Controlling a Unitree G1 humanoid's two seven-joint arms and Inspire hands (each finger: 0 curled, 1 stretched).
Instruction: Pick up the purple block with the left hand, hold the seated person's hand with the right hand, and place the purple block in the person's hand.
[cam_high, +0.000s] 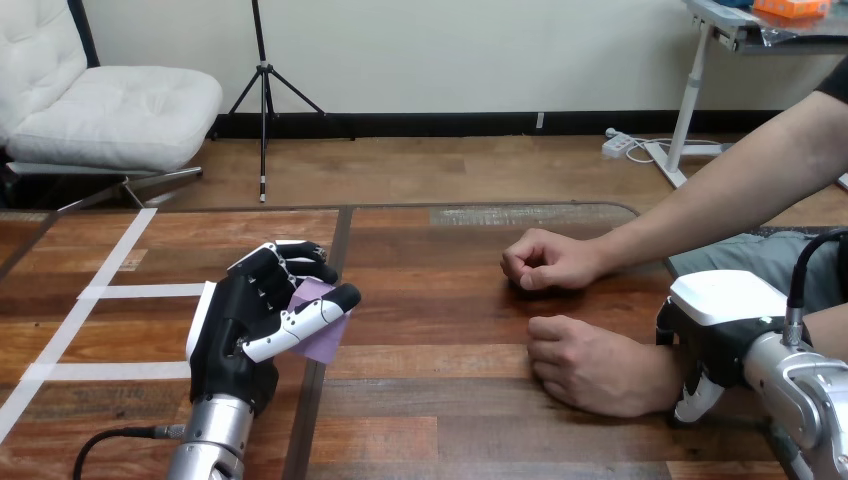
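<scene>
Fingers (300, 262) of the left hand (245, 320) are curled over the block (326, 344), with the thumb (305, 320) laid across its front. It's pinched between them, so the grasp looks made. Purple shows above and below the thumb.

Head view:
- The block is in the left hand over the left half of the worktop (440, 330). I can't tell whether it's clear of the surface.
- The right hand (712, 335) sits on the wrist (655, 380) of the person's near hand (585, 365), shell on top, with one digit curled round the near side of the wrist. It's clamped on the wrist rather than on the hand itself.
- The near hand rests on the worktop as a loose fist, knuckles toward the block, no open palm showing.
- The person's far hand (548, 262) is also fisted, further back, and the robot isn't touching it.

Key relation: the near hand lies to the right of the block and a bit closer to the robot, well apart, with bare worktop between them. The left hand is the only one placed to carry, since the right one is busy at the wrist.

My read is that pick-up and hold are about done and the handover is left. The next move is a rightward sweep, slightly toward the robot. There's nowhere to set the block until that fist opens palm-up. If it's released early, it drops onto knuckles and rolls off.
</scene>
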